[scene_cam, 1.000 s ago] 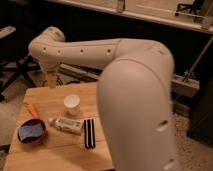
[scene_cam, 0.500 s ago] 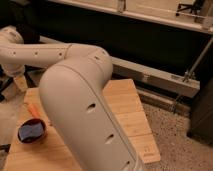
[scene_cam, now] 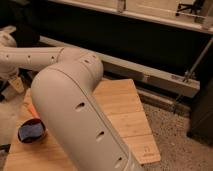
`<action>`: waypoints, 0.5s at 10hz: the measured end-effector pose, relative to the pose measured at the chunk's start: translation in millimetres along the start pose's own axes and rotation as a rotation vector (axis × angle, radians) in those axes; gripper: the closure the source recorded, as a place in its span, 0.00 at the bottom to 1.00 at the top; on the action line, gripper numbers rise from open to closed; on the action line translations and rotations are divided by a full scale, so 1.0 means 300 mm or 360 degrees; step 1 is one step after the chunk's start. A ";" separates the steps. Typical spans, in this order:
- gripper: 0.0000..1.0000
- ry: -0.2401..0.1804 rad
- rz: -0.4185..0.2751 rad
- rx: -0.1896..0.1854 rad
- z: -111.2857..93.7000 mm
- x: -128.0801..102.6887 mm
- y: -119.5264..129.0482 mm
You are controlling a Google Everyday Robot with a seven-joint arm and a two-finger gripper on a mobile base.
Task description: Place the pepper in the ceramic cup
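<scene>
My gripper (scene_cam: pixel 16 84) hangs at the far left edge, above the left end of the wooden table (scene_cam: pixel 125 110). It is open and holds nothing. An orange sliver of the pepper (scene_cam: pixel 28 109) lies on the table just below and right of it, partly covered by my arm. My bulky white arm (scene_cam: pixel 75 110) fills the middle of the view and hides the ceramic cup.
A dark red bowl (scene_cam: pixel 31 131) with blue contents sits near the table's front left corner. A long grey rail (scene_cam: pixel 150 75) runs behind the table. Speckled floor (scene_cam: pixel 180 135) lies to the right, and a dark cabinet (scene_cam: pixel 202 110) stands at the far right.
The arm has swung left and closer across the view, and now covers the cup and the white tube seen a second ago. The gripper has shifted to the left edge.
</scene>
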 end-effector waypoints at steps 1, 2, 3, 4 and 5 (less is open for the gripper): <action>0.20 -0.0001 -0.0010 0.0002 -0.001 -0.002 0.002; 0.20 0.0007 -0.0062 0.0012 0.000 -0.003 0.001; 0.20 0.0034 -0.0165 0.0024 0.004 0.002 0.001; 0.20 0.0082 -0.0326 0.0039 0.011 0.015 -0.002; 0.20 0.0139 -0.0504 0.0052 0.017 0.037 -0.006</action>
